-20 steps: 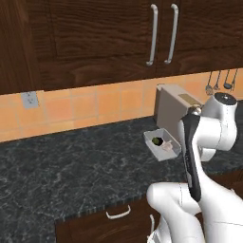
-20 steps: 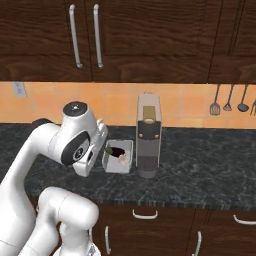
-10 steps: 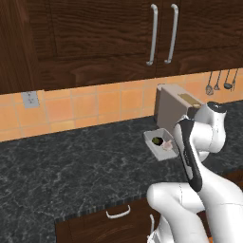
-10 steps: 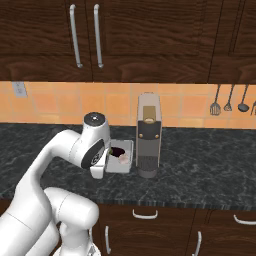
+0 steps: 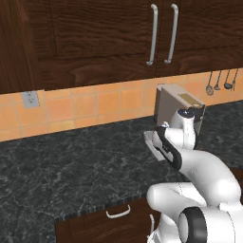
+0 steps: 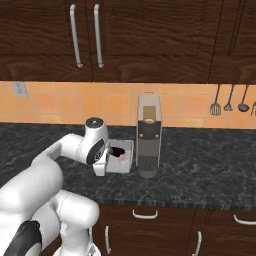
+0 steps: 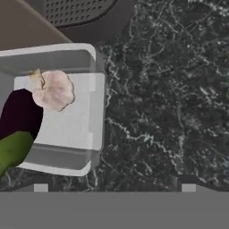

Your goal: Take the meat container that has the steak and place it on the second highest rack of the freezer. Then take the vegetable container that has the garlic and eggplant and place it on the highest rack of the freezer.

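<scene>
The gripper point(image 7: 114, 188) is hovering above the dark speckled counter point(image 7: 170, 89), its jaws spread wide and grasping nothing; only the two fingertips are peeking up at the bottom of the hand view. Just beside them, toward the left of that view, the vegetable container point(image 7: 67, 112) is sitting on the counter, a shallow white tray holding the garlic point(image 7: 53, 89) and, next to it, the eggplant point(image 7: 18, 125) with its green end pointing toward the camera. Beyond the tray, the coffee machine point(image 6: 149, 135) is standing right against the container's far side, and behind it the orange tiled backsplash point(image 6: 100, 102) and the dark wood cabinets point(image 6: 150, 40) are closing off the scene.

Judging by this, the robot is working on the second half of the task: it is lining up over the vegetable container but is not yet gripping it. Lifting it and carrying it to the freezer's highest rack are still to come. Whether the steak container is already on its rack cannot be told from these views.

No brand, label or writing is readable anywhere.
</scene>
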Controlling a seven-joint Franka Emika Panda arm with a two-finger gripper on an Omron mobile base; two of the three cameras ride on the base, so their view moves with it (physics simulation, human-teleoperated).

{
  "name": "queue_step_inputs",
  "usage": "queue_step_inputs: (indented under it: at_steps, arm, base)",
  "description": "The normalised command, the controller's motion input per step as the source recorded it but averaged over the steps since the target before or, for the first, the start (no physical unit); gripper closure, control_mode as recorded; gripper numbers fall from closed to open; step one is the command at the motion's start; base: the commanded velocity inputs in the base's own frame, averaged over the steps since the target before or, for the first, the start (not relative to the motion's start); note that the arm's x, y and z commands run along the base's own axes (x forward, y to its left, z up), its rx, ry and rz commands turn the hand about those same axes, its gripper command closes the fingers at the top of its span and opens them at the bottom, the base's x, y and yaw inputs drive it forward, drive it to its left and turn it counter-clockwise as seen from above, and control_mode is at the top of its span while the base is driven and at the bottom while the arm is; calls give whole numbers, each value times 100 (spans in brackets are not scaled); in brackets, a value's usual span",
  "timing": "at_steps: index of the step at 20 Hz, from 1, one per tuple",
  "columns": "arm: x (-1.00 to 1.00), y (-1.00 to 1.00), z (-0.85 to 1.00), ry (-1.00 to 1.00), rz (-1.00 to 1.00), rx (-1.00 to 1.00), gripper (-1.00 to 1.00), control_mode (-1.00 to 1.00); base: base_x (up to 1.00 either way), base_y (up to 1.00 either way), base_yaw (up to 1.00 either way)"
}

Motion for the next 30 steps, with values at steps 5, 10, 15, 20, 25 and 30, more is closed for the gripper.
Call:
queue_step_inputs:
  at_steps: [5, 10, 15, 20, 25, 30]
  arm:
    - [29, -16, -3, 12, 10, 1, -100, -100]
    - [28, -16, -17, 10, 8, 1, -100, -100]
    - [18, 0, -68, 0, 5, -1, -100, -100]
    - [25, 0, -40, 0, 4, -1, -100, -100]
    - [33, 0, -44, 4, 1, -4, -100, -100]
    - [-25, 6, -28, 0, 3, -3, -100, -100]
  base:
    - [0, 0, 0]
    - [0, 0, 0]
    - [0, 0, 0]
    - [0, 0, 0]
    - [0, 0, 0]
    - [0, 0, 0]
